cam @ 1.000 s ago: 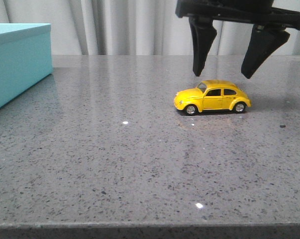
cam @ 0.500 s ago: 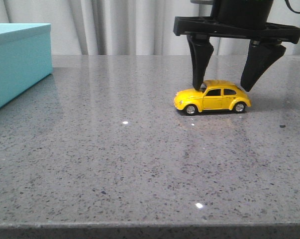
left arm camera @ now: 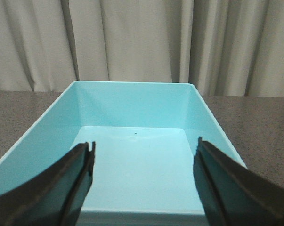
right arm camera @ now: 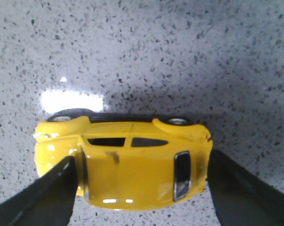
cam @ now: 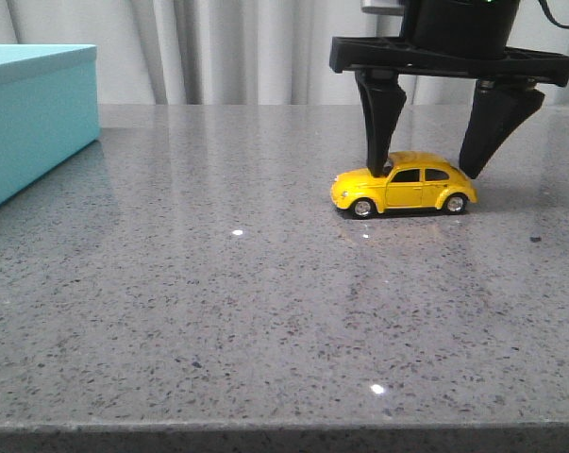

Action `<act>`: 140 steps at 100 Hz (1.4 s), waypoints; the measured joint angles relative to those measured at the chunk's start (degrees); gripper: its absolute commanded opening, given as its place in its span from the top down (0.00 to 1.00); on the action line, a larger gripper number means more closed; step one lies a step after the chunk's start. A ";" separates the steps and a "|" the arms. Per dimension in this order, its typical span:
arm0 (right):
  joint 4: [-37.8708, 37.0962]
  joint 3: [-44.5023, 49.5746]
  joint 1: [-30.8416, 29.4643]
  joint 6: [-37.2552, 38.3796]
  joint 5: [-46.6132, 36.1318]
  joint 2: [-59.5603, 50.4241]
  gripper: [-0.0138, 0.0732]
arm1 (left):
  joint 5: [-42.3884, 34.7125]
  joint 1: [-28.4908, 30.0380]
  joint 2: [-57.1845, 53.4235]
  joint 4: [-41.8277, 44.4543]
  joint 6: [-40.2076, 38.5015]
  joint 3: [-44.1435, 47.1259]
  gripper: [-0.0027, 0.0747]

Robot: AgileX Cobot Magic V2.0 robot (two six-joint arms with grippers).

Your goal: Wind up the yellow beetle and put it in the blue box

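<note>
The beetle (cam: 403, 187) is glossy yellow with dark windows and black wheels on silver hubs. The box (cam: 34, 118) is light turquoise outside, the same pale blue inside (left arm camera: 134, 160). The tabletop (cam: 265, 302) is grey, flecked with black and white specks. The 2 grippers (cam: 426, 156) (left arm camera: 144, 183) are black. The curtain (left arm camera: 132, 42) is off-white.

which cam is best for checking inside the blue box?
Left wrist view: it looks straight into the open blue box, showing its floor and inner walls. The front view shows only an outer side at the table's left edge; the right wrist view shows none.
</note>
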 measured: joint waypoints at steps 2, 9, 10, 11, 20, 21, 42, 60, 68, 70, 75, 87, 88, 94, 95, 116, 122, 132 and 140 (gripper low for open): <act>0.00 0.00 0.00 0.03 0.00 0.00 0.19 | 0.00 0.00 0.00 0.00 0.00 0.00 0.39; -0.13 0.00 0.00 0.13 0.00 0.00 0.19 | 0.00 0.00 0.00 0.00 0.00 0.00 0.39; -0.25 0.00 0.00 0.13 0.00 0.00 0.19 | 0.00 0.00 0.00 0.00 0.00 0.00 0.39; -0.25 0.00 0.00 0.13 0.00 0.00 0.19 | 0.00 0.00 0.00 0.00 0.00 0.00 0.39; -0.60 0.00 -0.19 0.13 0.13 0.00 0.19 | 0.00 0.00 0.00 0.00 0.00 0.00 0.39; -0.60 0.00 -0.19 0.13 0.13 0.00 0.19 | 0.00 0.00 0.00 0.00 0.00 0.00 0.39; -1.38 -0.41 -3.52 0.13 2.59 0.00 0.19 | 0.00 0.00 0.00 0.00 0.00 0.00 0.39; -4.14 -0.55 -6.68 0.13 4.94 0.00 0.19 | 0.00 0.00 0.00 0.00 0.00 0.00 0.39; -5.78 -0.54 -7.84 0.13 5.17 -0.10 0.19 | 0.00 0.00 0.00 0.00 0.00 0.00 0.39; -6.05 -0.54 -8.18 0.13 5.17 -0.10 0.19 | 0.00 0.00 0.00 0.00 0.00 0.00 0.39; -7.31 -0.67 -8.80 0.13 5.29 -0.10 0.19 | 0.00 0.00 0.00 0.00 0.00 0.00 0.39; -9.31 -0.67 -10.44 0.13 6.21 -0.21 0.19 | 0.00 0.00 0.00 0.00 0.00 0.00 0.39; -9.46 -0.67 -10.67 0.13 6.21 -0.21 0.19 | 0.00 0.00 0.00 0.00 0.00 0.00 0.39; -10.05 -0.67 -11.15 0.13 6.34 -0.21 0.19 | 0.00 0.00 0.00 0.00 0.00 0.00 0.39; -10.05 -0.67 -11.33 0.13 6.34 -0.32 0.19 | 0.00 0.00 0.00 0.00 0.00 0.00 0.39; -8.78 -0.31 -11.54 0.13 5.84 -2.78 0.19 | -1.75 0.00 0.00 0.00 0.00 0.00 0.39; -7.23 -0.27 -11.54 0.13 5.84 -5.55 0.19 | -2.80 0.00 0.00 0.00 0.00 0.00 0.39; -5.73 -0.27 -11.54 0.13 5.84 -11.00 0.19 | -3.36 0.00 0.00 0.00 0.00 0.00 0.39; -5.49 -0.27 -11.54 0.02 5.84 -14.98 0.19 | -3.44 0.00 0.00 0.00 0.00 0.00 0.39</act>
